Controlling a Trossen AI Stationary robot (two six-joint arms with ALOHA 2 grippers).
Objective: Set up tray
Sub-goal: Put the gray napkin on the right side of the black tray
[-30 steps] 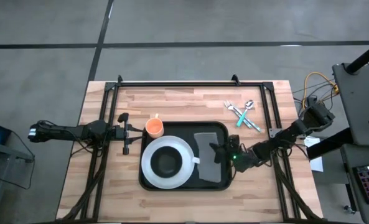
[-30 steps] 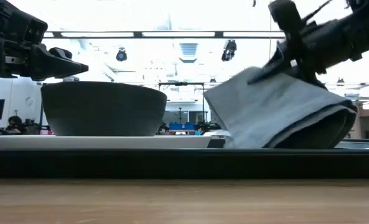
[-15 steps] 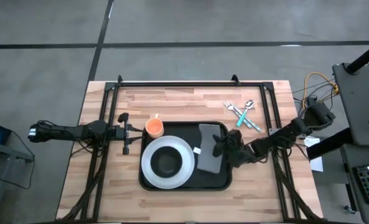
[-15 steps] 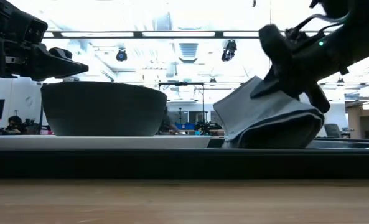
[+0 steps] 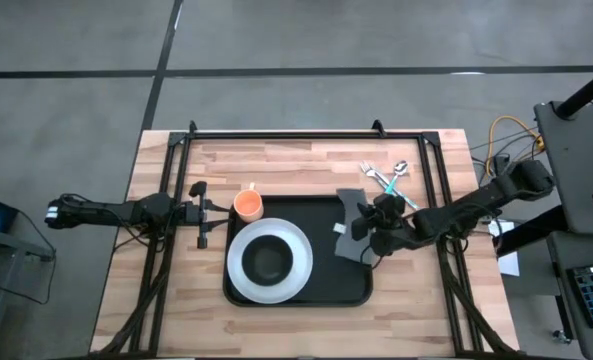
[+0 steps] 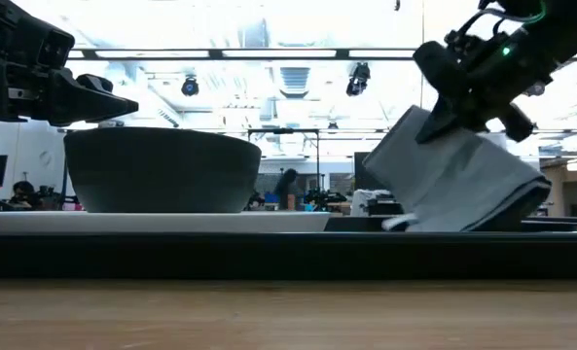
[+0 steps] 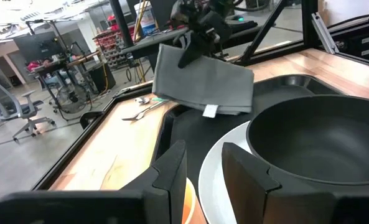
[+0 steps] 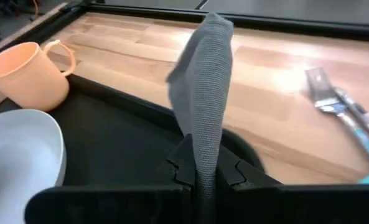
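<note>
The black tray lies mid-table and carries a white plate with a dark bowl on it. An orange cup stands in the tray's far left corner. The grey napkin is bunched over the tray's far right part. My right gripper is shut on it. My left gripper waits open left of the cup, above the table. My right gripper pinches the folded napkin between its two fingers at a fold, several layers thick. The fingers come slanting from the table's right. In the low view the napkin hangs tilted below the gripper, and its lower end rests in the tray.
A fork and a spoon lie crossed on the wood beyond the tray's far right corner. A black frame rail runs along the far edge, with rails down both sides. Bare wood shows near the table's near edge.
My right gripper has risen and moved toward the table's far edge and slightly right, still shut on the napkin. The napkin, which was already held up over the tray's right part, has been drawn up and bunched toward the tray's far right corner.
</note>
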